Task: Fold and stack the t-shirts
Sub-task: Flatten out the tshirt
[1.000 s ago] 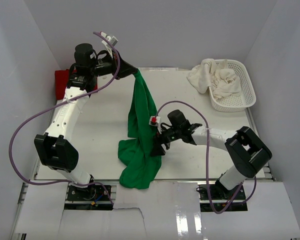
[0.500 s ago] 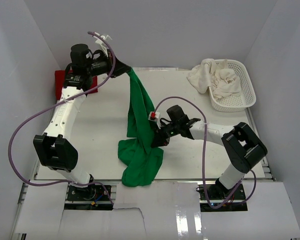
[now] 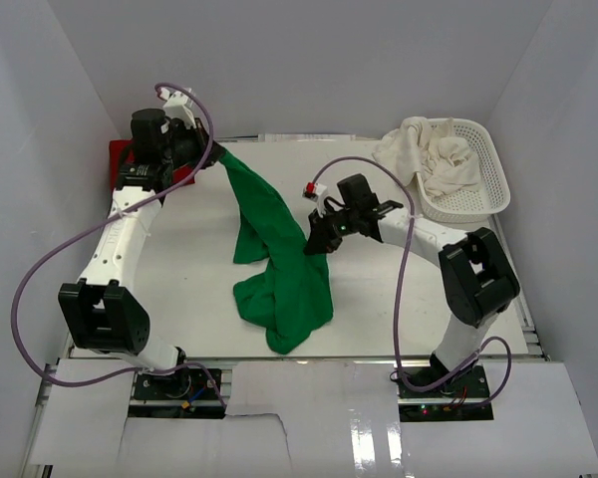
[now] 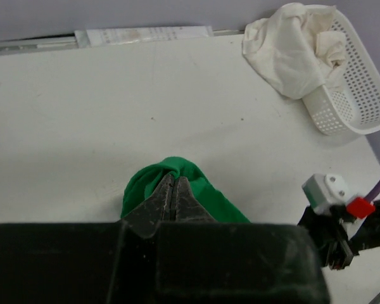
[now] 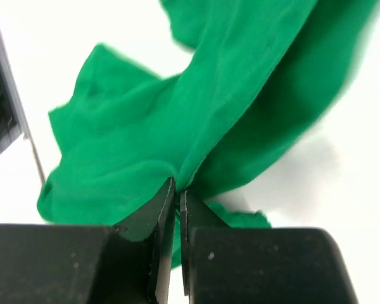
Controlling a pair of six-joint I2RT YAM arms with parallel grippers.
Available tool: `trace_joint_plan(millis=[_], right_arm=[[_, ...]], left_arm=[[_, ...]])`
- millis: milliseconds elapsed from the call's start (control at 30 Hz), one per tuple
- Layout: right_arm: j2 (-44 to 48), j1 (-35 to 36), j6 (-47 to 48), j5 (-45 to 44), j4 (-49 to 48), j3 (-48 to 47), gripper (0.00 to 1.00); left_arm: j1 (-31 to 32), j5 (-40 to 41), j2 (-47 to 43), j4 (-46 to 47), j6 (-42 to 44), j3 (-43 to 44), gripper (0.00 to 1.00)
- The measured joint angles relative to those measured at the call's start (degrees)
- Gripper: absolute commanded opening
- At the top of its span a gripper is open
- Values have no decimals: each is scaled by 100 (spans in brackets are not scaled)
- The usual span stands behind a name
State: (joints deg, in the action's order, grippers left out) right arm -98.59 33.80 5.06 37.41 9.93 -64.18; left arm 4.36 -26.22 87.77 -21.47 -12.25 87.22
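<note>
Since both arms have hold of the bright green t-shirt (image 3: 287,287), it's strung up in the air instead of lying flat. The left gripper (image 3: 216,151) is clamped on a bunched bit of it way up at the far left. You can see the fingers shut tight with green poking out around the tips in its wrist view. The right gripper (image 3: 316,244) is pinched closed on a fold lower down, near the middle of the table (image 3: 399,299). The cloth sags from one pinch to the other, and the rest pools in a heap toward the near edge.

My guess is they're trying to shake it open and find edges so it can be laid flat. Nothing about it looks folded yet, so this is early going.

As for containers, there's just one, a white mesh basket (image 3: 468,211) at the far right corner. It's stuffed with crumpled cream-white t-shirts (image 3: 444,164), and some of the cloth flops over the left rim toward the table. Can't tell how many are in there.

There's also a red t-shirt (image 3: 118,159) tucked behind the left arm at the far left edge, mostly hidden.
</note>
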Motion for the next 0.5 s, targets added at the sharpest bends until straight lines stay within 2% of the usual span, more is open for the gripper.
trace_joint_plan(millis=[300,500], right_arm=[[-1727,-514,155,-39,822,-2492,8],[-2621,-728,107,-129,1137,-3534,8]], left_arm=[[0,938,-992,-258,94,-979,0],[0,1388,-1427,-376,177,-1174,0]])
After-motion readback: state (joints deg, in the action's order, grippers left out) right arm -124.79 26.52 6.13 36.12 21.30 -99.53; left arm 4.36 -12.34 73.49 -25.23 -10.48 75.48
